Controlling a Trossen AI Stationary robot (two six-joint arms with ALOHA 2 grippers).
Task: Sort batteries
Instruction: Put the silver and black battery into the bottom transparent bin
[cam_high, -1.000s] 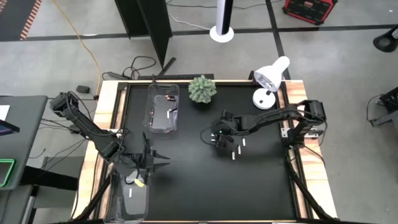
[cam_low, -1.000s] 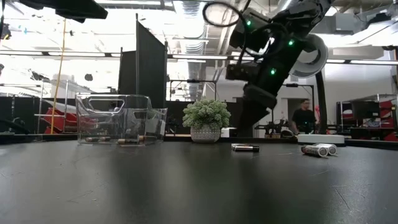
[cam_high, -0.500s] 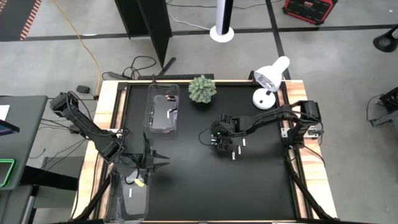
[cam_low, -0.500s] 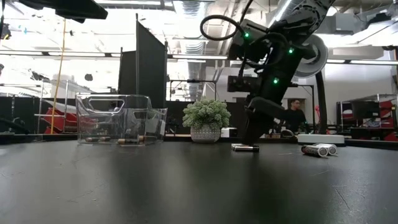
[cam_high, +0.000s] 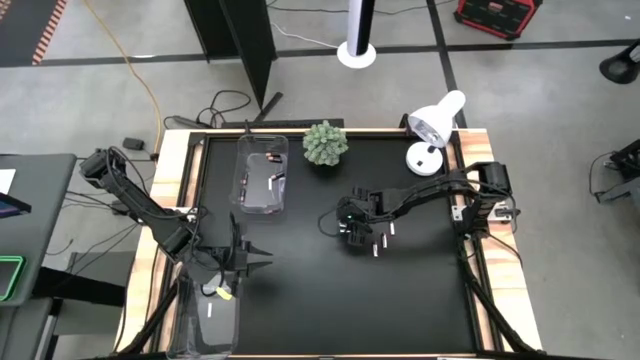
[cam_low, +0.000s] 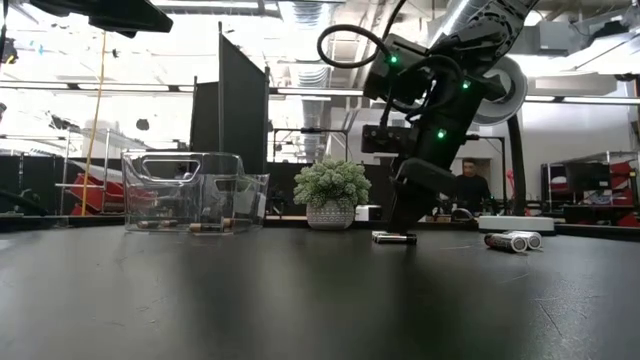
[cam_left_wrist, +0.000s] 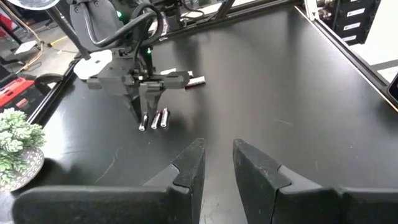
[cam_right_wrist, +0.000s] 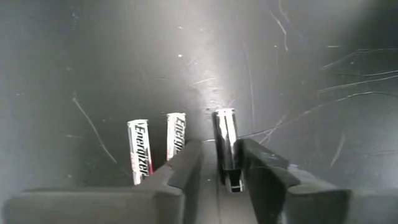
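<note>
The right hand (cam_right_wrist: 219, 167) is lowered onto the black tabletop (cam_high: 330, 290) near its middle, with a silver battery (cam_right_wrist: 226, 144) lying lengthwise between its two fingers (cam_right_wrist: 185, 163). The fingers are seen close along both sides of that battery, though whether they already press on it cannot be told from the wrist view. Two more silver batteries (cam_right_wrist: 157, 145), printed with red and black lettering, are laid side by side just beside the outer face of one finger, parallel to the one in the gap. From the high view the right hand (cam_high: 353, 228) is found with white batteries (cam_high: 378, 243) just beside it. In the low view a dark battery (cam_low: 394, 237) is seen lying under the lowered right arm, and a pair of pale batteries (cam_low: 513, 241) further toward the tabletop's edge.

A clear bin (cam_high: 262, 176) is placed at the far left of the tabletop, with a few batteries lying in it. A second clear bin (cam_high: 213, 318) is set at the near left corner, holding one pale battery.

The left hand (cam_high: 262, 264) is held above the tabletop beside that near bin, its fingers (cam_left_wrist: 189, 163) spread a little with nothing between them. A small potted plant (cam_high: 325, 143) and a white lamp (cam_high: 434, 127) are stood along the far edge.
</note>
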